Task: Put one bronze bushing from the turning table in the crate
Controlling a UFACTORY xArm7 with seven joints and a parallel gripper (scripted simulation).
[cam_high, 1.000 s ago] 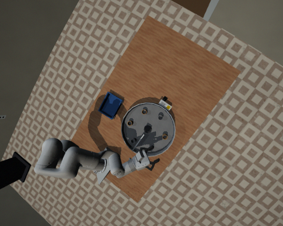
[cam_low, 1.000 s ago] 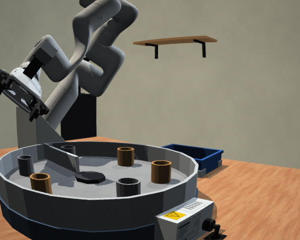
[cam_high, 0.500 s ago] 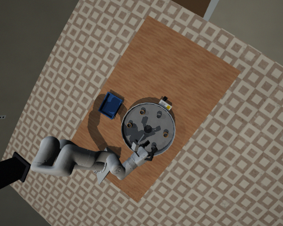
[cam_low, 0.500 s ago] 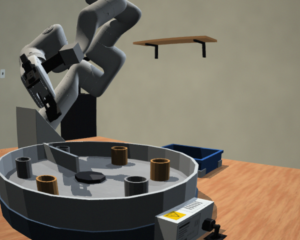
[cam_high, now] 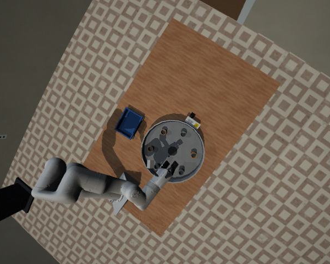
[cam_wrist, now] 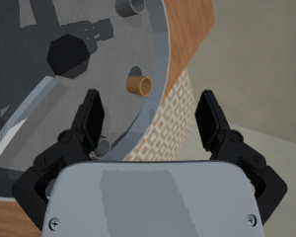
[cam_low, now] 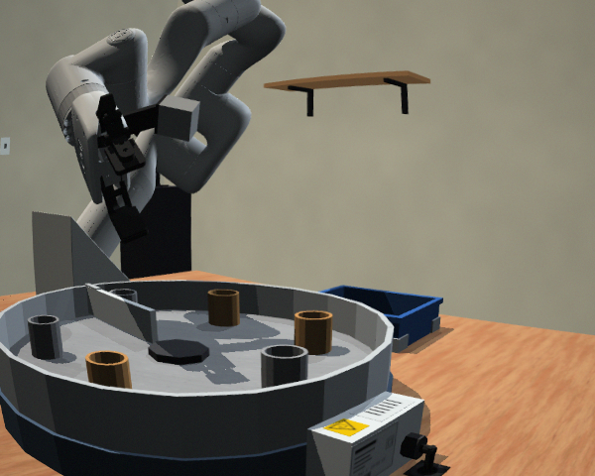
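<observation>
The turning table point(cam_high: 192, 142) point(cam_low: 184, 422) point(cam_wrist: 113, 59) holds three upright bronze bushings and three grey ones. One bronze bushing point(cam_high: 194, 157) point(cam_low: 109, 376) point(cam_wrist: 139, 85) stands between two grey ones. Another bronze bushing point(cam_high: 149, 149) point(cam_low: 223, 313) stands on the crate's side, and a third bronze bushing point(cam_high: 161, 131) point(cam_low: 313, 339) stands nearest the crate. The blue crate point(cam_high: 129, 123) point(cam_low: 418, 323) looks empty in the top view; its floor is partly hidden in the exterior view. My gripper point(cam_high: 170, 164) point(cam_low: 134, 196) point(cam_wrist: 150, 101) is open and empty, tilted, well above the turning table's edge.
A thin upright divider point(cam_low: 126, 313) point(cam_wrist: 22, 118) runs from the black hub point(cam_high: 172, 150) point(cam_low: 178, 351) point(cam_wrist: 68, 55) to the rim. A white drive box point(cam_high: 192, 122) point(cam_low: 364, 424) sits outside the rim. A grey wedge-shaped block point(cam_high: 120, 205) point(cam_low: 52, 251) stands beside the turning table.
</observation>
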